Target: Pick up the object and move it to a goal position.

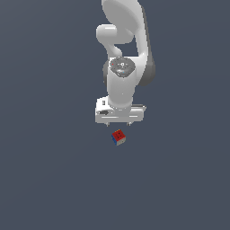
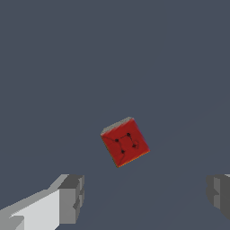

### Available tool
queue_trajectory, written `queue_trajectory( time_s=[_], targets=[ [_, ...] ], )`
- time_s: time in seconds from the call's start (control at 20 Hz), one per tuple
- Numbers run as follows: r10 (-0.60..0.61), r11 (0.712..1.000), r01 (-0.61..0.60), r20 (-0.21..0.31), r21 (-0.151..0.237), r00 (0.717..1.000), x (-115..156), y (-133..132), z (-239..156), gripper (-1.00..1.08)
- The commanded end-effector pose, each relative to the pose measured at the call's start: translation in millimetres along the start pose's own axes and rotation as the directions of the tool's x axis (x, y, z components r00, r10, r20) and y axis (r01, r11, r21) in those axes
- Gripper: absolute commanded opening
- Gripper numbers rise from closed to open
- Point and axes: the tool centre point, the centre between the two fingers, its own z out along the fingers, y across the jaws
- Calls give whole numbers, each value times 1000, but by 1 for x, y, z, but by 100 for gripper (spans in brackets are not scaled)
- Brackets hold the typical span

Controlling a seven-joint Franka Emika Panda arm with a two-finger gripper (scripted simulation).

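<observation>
The object (image 1: 118, 137) is a tiny cube with a red, dark-dotted top face and blue and pale sides, lying on the flat grey floor just in front of the white arm. In the wrist view the object (image 2: 125, 142) shows its red top, turned at an angle. My gripper (image 1: 118, 122) hangs above the floor beside the cube, not touching it. In the wrist view my gripper (image 2: 146, 197) is open: its two grey fingertips (image 2: 72, 197) stand wide apart with nothing between them, and the cube lies beyond the gap.
The plain dark grey floor (image 1: 54, 179) spreads in every direction around the cube. The white arm (image 1: 123, 49) rises behind the gripper.
</observation>
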Motion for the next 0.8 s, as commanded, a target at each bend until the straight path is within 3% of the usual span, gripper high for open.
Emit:
queue_trajectory(
  time_s=[0.0,0.5,0.75],
  targets=[
    [0,1000,0,0,0,1000,0,0,0,100],
    [43,999,-43,-23,-17,999,8,27,-10,100],
    [44,999,-45,-23,-17,999,8,27,-10,100]
  ],
)
